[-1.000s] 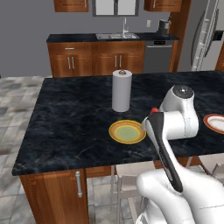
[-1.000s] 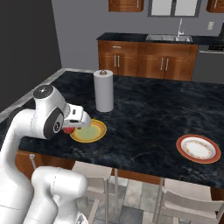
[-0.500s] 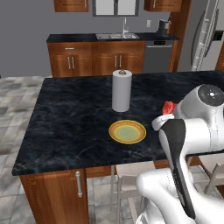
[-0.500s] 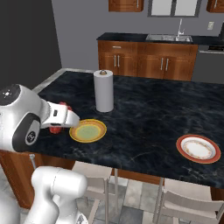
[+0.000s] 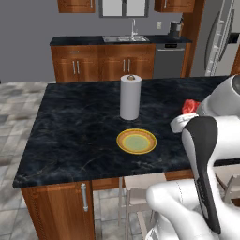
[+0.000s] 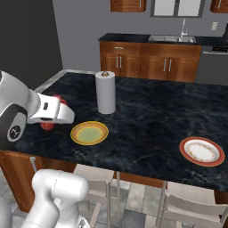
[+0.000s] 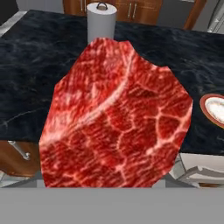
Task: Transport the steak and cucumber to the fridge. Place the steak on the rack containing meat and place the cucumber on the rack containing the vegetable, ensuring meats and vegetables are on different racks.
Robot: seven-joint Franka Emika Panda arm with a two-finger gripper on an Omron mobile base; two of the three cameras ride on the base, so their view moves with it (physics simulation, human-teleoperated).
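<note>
Hand view: flat, bright red marbled raw steak (image 7: 116, 118) hangs close before my lens, above the black marble island (image 7: 35, 65)
Gripper (image 6: 60, 116): fingers pinching the steak – hold firm; carry level

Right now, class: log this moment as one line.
phase: carrying | tool: shut on steak | steak: lifted off island | fridge: not reached

Red white-marbled steak (image 7: 116, 118), yellow orange-rimmed plate (image 5: 136, 141), black-veined counter (image 5: 79, 122)
</note>
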